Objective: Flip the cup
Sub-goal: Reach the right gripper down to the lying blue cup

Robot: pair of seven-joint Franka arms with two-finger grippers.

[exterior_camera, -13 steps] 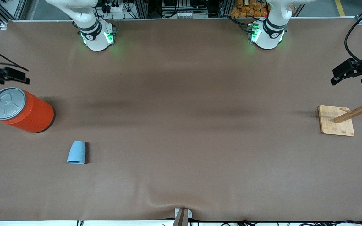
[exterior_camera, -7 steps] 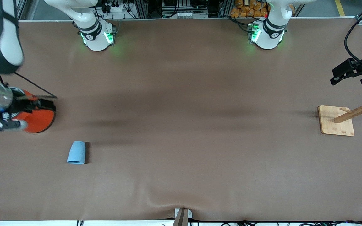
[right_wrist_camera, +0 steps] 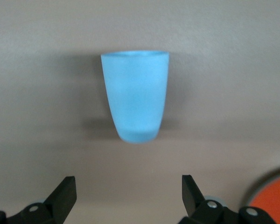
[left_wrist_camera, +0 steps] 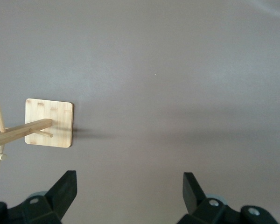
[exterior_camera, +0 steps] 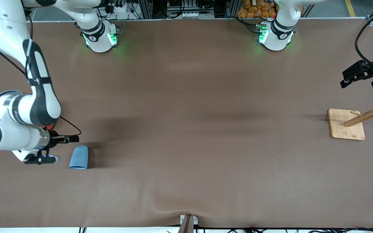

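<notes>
Pincers spread, cup lying on the surface

Right pincer [exterior_camera: 57,149] hangs low with fingers [right_wrist_camera: 65,193] spread and nothing between them, just beside the light-blue cup [exterior_camera: 79,157], which lies at its three o'clock in the front view, rim toward the front camera, toward the right arm's end of the surface [exterior_camera: 186,113]. An orange can [right_wrist_camera: 270,196] shows close by. Left pincer [exterior_camera: 364,76] waits, likewise spread, over the surface near the wooden rack [exterior_camera: 358,123] at its six o'clock.
</notes>
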